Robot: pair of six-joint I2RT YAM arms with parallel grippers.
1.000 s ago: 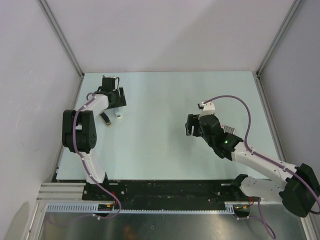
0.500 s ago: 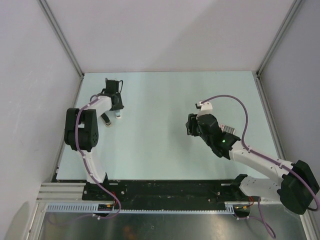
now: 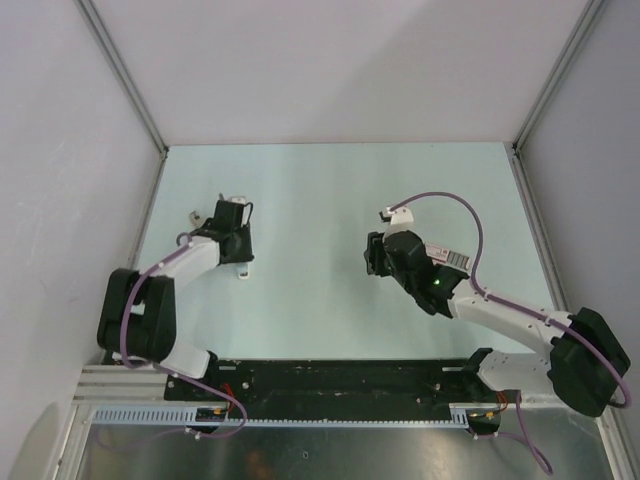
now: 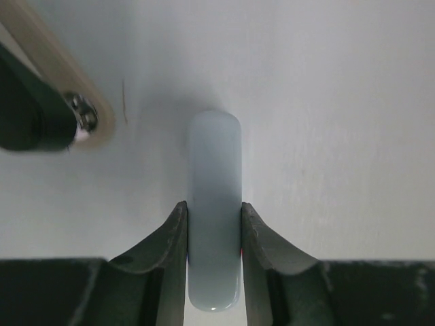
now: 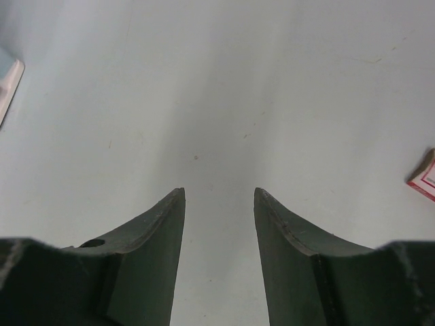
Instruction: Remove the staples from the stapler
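Left wrist, stapler [image 4: 215,156] pinched in left hand [image 4: 213,204], black object [image 4: 27,102] nearby

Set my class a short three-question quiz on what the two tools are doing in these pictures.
1. True or false: the right tool is clamped on an object.
2. Which tool holds the stapler? A) left tool B) right tool C) neither
3. Fill in the gap: the stapler sits ____ the left tool's fingers.

Key: 1 false, its jaws stand apart with nothing in the gap; 2 A; 3 between.
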